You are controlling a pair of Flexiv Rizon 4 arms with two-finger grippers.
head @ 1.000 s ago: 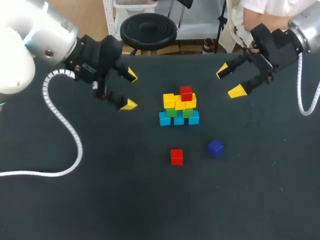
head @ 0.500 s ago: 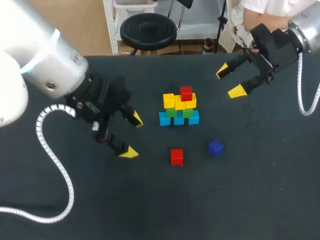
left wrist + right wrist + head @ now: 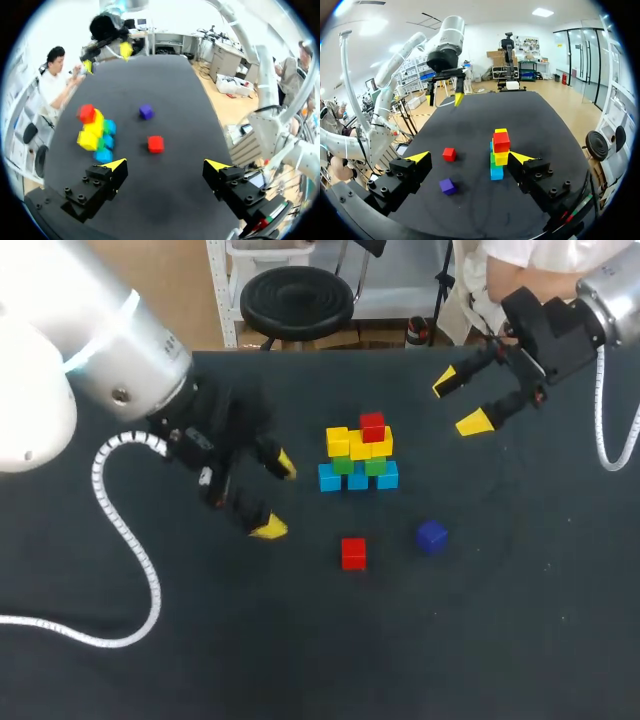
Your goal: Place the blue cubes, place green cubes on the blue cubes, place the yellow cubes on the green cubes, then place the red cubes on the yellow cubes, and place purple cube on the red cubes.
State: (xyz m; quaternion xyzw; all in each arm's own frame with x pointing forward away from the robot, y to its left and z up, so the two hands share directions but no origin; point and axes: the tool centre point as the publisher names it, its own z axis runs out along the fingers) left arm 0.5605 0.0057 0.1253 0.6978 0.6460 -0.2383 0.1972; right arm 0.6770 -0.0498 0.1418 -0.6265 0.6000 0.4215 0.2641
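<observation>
Cubes stand stacked at the middle of the table point(image 3: 520, 640), your pile point(image 3: 358, 455) blue at the base, then green, yellow and one red on top. A loose red cube point(image 3: 353, 553) and a purple cube point(image 3: 431, 536) lie apart on its near side. Your left gripper point(image 3: 277, 497) hangs released, the loose red cube a little to its right and clear of the fingers; your right gripper point(image 3: 459, 403), also spread, sits to the far right of the pile

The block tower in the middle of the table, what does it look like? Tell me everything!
The block tower stands upright on the dark table. Light blue cubes make the bottom row, green cubes sit on them, yellow cubes come above, and one red cube is on top. They look smooth, maybe plastic. Only the table touches it: the left gripper and right gripper are apart from it, fingers open.
</observation>
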